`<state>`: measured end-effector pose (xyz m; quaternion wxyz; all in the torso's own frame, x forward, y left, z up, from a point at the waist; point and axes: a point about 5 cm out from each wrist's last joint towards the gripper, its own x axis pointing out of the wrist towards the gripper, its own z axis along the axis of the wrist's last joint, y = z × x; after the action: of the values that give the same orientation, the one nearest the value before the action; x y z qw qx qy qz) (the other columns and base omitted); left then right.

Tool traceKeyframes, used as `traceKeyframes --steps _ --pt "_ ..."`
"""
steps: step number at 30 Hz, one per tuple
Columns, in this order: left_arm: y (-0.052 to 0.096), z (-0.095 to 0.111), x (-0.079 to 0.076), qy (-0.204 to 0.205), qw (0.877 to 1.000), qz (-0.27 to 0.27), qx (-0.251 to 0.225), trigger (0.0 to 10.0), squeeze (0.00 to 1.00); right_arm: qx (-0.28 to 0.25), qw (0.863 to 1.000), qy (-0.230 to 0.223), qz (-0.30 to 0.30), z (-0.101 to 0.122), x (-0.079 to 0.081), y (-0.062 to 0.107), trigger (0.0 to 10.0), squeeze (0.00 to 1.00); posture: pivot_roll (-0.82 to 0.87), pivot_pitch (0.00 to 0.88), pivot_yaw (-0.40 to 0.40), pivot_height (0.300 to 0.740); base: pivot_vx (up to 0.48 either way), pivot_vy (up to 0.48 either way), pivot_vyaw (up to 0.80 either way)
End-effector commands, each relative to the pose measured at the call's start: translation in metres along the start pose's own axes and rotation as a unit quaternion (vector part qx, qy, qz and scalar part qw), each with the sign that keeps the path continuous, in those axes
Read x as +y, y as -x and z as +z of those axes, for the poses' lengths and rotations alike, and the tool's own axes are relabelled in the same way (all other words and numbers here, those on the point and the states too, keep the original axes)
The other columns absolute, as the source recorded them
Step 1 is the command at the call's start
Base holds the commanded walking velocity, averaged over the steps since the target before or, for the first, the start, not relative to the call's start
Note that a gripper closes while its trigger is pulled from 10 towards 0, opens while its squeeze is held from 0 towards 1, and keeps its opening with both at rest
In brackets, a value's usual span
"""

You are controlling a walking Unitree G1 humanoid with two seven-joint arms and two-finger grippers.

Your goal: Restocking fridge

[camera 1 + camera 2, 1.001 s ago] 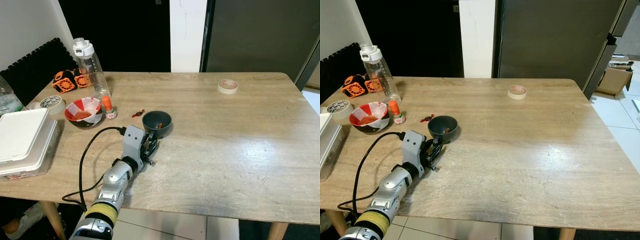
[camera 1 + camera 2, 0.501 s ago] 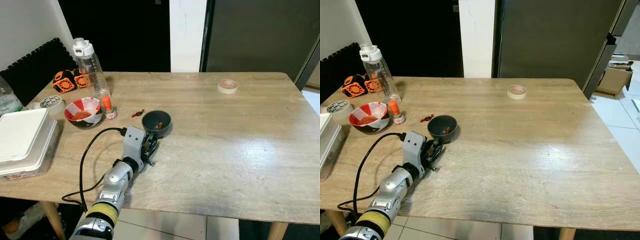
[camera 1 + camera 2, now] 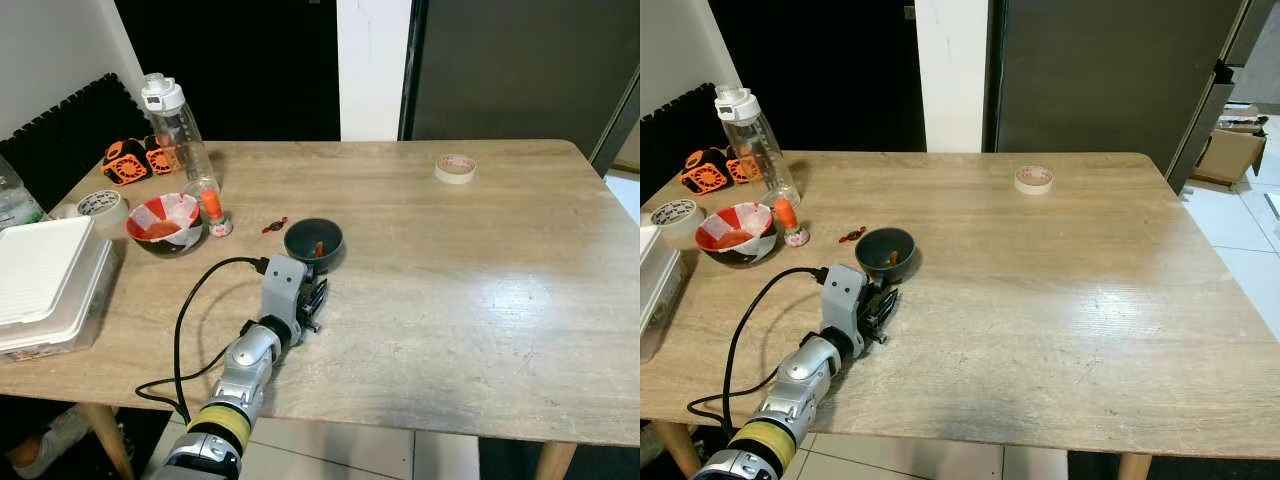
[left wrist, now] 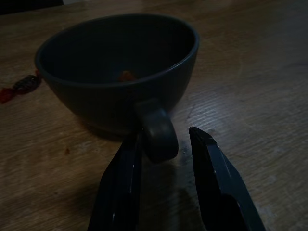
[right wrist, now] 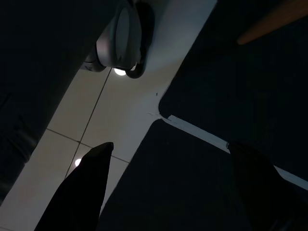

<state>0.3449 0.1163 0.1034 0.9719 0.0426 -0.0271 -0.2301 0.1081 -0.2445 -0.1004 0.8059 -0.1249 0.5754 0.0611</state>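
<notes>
Since a moment ago the left hand (image 4: pixel 163 183) has shifted a little to the right at the dark cup (image 4: pixel 115 67), its spread fingers now straddling the handle (image 4: pixel 156 132) unclosed, so a grasp is judged imminent; the right hand (image 5: pixel 168 187) hangs spread.

The head's two eyes looked down over the wooden table (image 3: pixel 480 300), sharing it. The left wrist camera sat close behind the dark cup (image 4: pixel 115 77); the right's faced tiled floor (image 5: pixel 125 120).
</notes>
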Motion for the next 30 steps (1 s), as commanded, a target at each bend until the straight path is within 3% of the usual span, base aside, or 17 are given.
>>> traceKeyframes --steps 1,19,30 --pt "-0.002 -0.001 -0.005 -0.002 1.0 -0.003 0.002 10.0 0.0 0.003 1.0 -0.009 0.003 -0.004 0.005 0.0 10.0 0.0 -0.13 0.141 0.064 0.74 0.0 0.0 0.0" --pt "-0.004 0.001 0.003 -0.024 0.999 0.045 0.006 10.0 0.0 0.0 1.0 -0.011 0.005 -0.004 0.006 -0.001 10.0 0.0 -0.13 0.139 0.069 0.74 0.0 0.0 0.0" --pt "-0.012 0.005 -0.005 0.004 0.998 0.063 -0.009 10.0 0.0 0.0 1.0 -0.011 0.006 -0.004 0.006 -0.001 10.0 0.0 -0.13 0.139 0.069 0.74 0.0 0.0 0.0"
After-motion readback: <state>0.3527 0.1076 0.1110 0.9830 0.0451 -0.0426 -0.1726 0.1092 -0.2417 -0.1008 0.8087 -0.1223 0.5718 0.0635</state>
